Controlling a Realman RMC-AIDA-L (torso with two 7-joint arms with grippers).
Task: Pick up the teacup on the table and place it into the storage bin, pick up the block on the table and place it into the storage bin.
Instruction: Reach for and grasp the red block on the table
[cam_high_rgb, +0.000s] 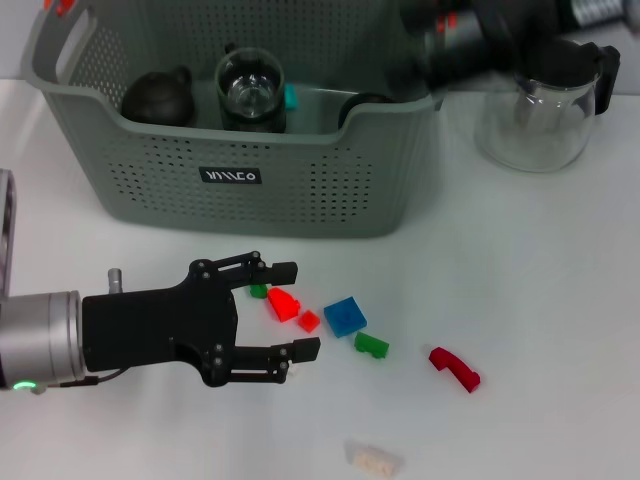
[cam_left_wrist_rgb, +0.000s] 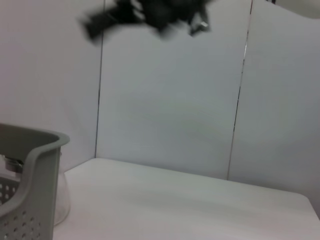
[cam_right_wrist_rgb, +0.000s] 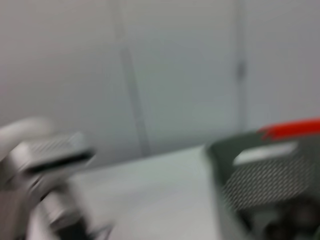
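Note:
My left gripper (cam_high_rgb: 305, 308) is open low over the table in front of the storage bin (cam_high_rgb: 240, 215), and a red block (cam_high_rgb: 283, 303) lies on the table below its fingers. Close by lie a small green block (cam_high_rgb: 258, 291), a small red block (cam_high_rgb: 309, 321), a blue block (cam_high_rgb: 345, 316), a green block (cam_high_rgb: 371, 346) and a dark red curved block (cam_high_rgb: 455, 368). A glass teacup (cam_high_rgb: 250, 90) stands inside the bin. My right gripper (cam_high_rgb: 432, 60) is a dark blur over the bin's far right corner.
The bin also holds a black round pot (cam_high_rgb: 158, 97) and a dark item (cam_high_rgb: 365, 102). A glass teapot (cam_high_rgb: 540, 115) stands to the bin's right. A pale block (cam_high_rgb: 373, 460) lies near the table's front edge.

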